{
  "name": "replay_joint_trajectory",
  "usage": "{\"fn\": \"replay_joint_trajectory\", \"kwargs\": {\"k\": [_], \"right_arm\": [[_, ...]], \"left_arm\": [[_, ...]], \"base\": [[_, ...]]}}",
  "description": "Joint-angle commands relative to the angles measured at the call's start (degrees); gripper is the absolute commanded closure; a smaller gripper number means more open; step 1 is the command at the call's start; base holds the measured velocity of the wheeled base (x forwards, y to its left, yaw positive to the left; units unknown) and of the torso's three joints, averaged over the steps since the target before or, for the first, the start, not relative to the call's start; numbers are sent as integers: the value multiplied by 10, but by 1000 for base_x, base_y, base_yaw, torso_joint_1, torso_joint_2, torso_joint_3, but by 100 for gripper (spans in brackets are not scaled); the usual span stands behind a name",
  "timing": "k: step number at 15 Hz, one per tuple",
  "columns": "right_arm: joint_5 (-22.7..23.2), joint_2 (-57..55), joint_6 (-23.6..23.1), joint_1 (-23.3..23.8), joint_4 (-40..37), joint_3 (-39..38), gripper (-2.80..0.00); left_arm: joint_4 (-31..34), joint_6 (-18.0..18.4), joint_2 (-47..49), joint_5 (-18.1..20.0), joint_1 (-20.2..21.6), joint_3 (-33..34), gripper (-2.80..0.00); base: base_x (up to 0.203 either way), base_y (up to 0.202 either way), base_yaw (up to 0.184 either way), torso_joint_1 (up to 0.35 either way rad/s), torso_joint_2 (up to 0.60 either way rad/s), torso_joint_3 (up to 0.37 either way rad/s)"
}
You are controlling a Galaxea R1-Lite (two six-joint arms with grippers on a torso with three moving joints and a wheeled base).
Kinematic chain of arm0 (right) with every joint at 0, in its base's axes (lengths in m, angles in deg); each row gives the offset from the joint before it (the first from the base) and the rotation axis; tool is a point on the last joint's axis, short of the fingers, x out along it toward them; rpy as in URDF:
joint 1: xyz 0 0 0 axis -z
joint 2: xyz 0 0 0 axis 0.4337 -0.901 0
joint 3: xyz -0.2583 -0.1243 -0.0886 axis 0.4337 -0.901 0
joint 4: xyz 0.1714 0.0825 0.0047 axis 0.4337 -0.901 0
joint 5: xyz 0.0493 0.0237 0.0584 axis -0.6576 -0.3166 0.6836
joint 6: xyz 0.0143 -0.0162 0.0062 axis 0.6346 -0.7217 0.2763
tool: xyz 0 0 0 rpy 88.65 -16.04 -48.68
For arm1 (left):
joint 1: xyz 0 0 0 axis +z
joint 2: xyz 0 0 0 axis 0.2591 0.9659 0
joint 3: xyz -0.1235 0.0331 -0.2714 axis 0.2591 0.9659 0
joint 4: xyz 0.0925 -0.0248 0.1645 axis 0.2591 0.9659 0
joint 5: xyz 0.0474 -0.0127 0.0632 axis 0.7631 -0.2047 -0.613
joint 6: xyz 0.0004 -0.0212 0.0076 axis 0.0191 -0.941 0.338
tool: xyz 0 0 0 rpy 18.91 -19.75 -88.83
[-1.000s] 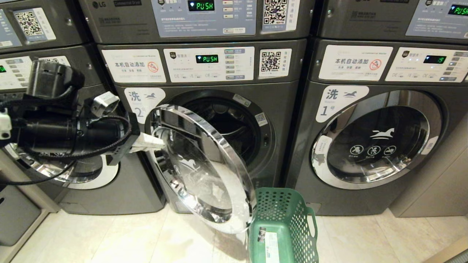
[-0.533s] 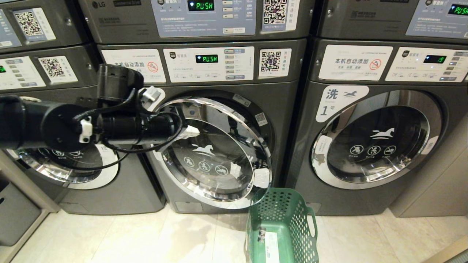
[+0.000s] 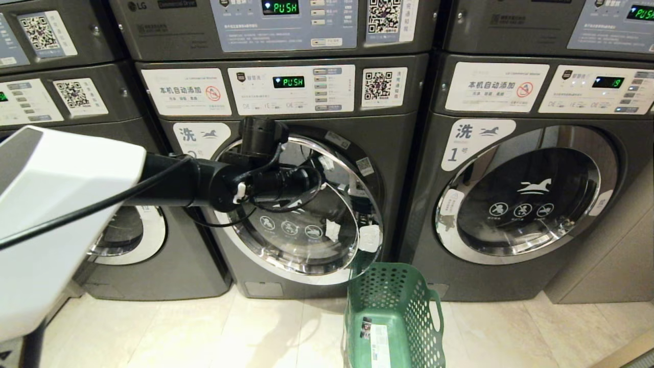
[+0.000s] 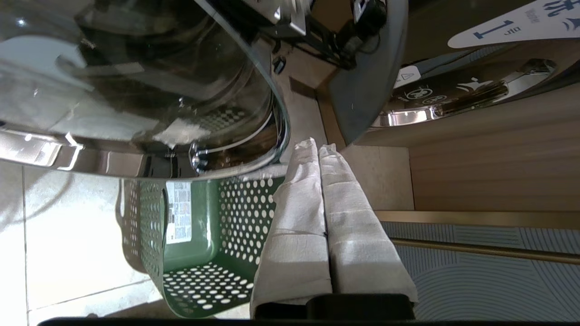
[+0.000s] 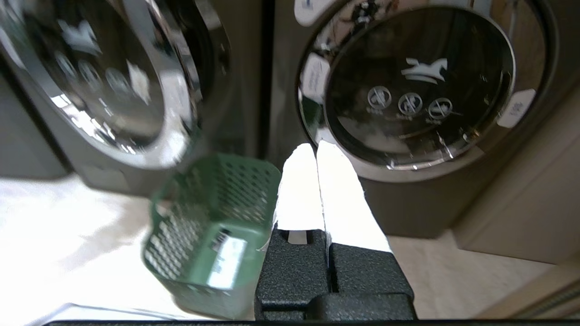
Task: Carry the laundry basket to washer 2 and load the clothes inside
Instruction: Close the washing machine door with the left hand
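Washer 2 stands in the middle, and its chrome-rimmed glass door is swung almost shut, a narrow gap left at its right side. My left arm reaches across the door glass. In the left wrist view my left gripper is shut and empty, beside the door's rim. The green laundry basket stands on the floor below the door's right edge; its solid bottom is bare but for labels. My right gripper is shut and empty, to the right of the basket. The clothes are out of view.
Washer 1 stands to the right with its door shut, and another washer to the left. Machines are stacked above all three. A beige panel borders washer 1 on the right. Pale floor tiles lie in front.
My left arm has swept to the right and forward, and washer 2's door has swung from wide open to almost shut. The basket has stayed put.
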Motion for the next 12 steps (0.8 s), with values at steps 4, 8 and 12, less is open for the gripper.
{"fn": "replay_joint_trajectory", "kwargs": {"k": [4,8,12], "right_arm": [[84,-430,93,-13,-12,286,0],[305,-598,187,-89,-21,312,0],[410,-726,202,-126,12,275,0]], "left_arm": [[71,-3,78,-23,-5,-134,0],[66,-1,86,-26,-2,-139,0],[62,-9,100,-49,-7,-114,0]], "base": [[0,0,0,0,0,0],[0,0,0,0,0,0],[0,0,0,0,0,0]]}}
